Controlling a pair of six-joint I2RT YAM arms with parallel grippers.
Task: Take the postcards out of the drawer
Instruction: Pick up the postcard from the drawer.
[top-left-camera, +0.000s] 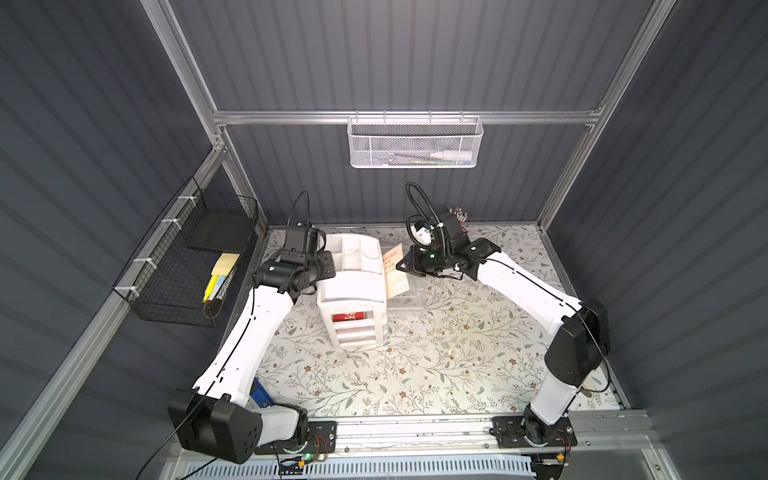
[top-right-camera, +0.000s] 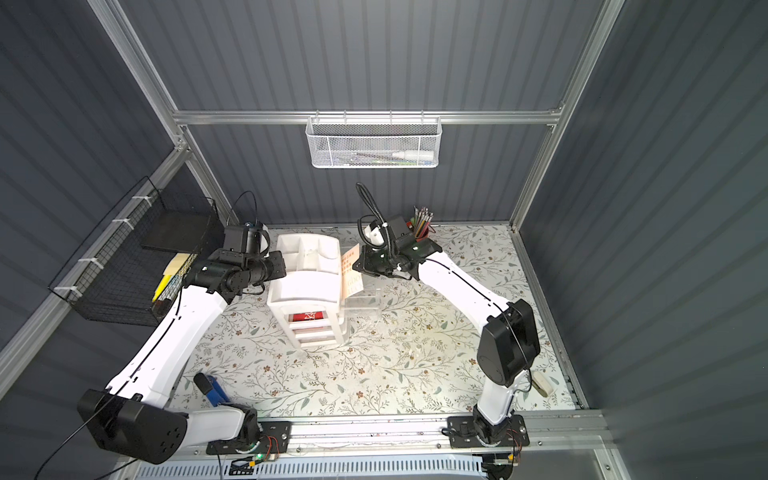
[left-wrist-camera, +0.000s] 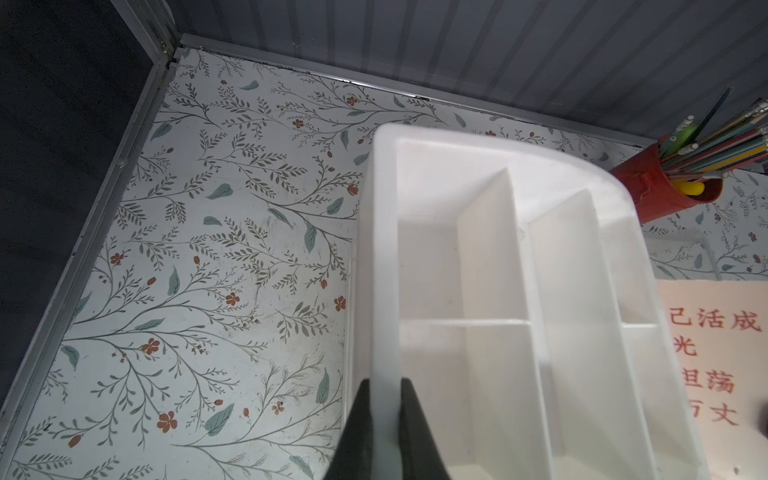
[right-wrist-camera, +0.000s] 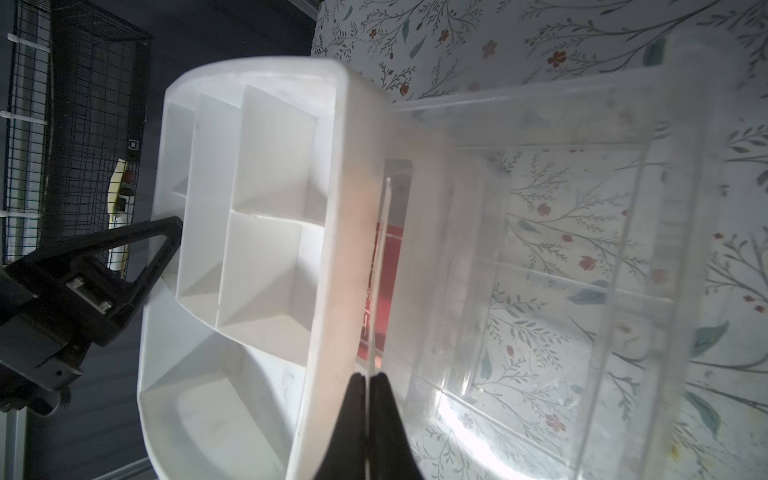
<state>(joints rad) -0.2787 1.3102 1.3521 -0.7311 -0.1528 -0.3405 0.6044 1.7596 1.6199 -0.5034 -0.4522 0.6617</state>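
Note:
A white drawer cabinet (top-left-camera: 351, 286) (top-right-camera: 307, 278) with a divided tray on top stands mid-table in both top views. My left gripper (left-wrist-camera: 384, 382) (top-left-camera: 328, 266) is shut on the tray's left rim wall (left-wrist-camera: 384, 249). My right gripper (right-wrist-camera: 369, 376) (top-left-camera: 405, 266) is shut on a pale peach postcard (top-left-camera: 395, 270) (top-right-camera: 352, 270) (left-wrist-camera: 715, 357) with red characters. It holds the card upright on edge beside the cabinet's right side, above a clear drawer (top-left-camera: 409, 299) (right-wrist-camera: 582, 249) pulled out of the cabinet. A red postcard (top-left-camera: 349, 317) (top-right-camera: 308, 316) shows in the cabinet's top front slot.
A red pencil cup (top-right-camera: 422, 226) (left-wrist-camera: 665, 187) stands at the back behind the right arm. A black wire basket (top-left-camera: 187, 266) holding yellow pads hangs on the left wall, a white mesh basket (top-left-camera: 415, 143) on the back wall. A blue-handled tool (top-right-camera: 212, 390) lies front left.

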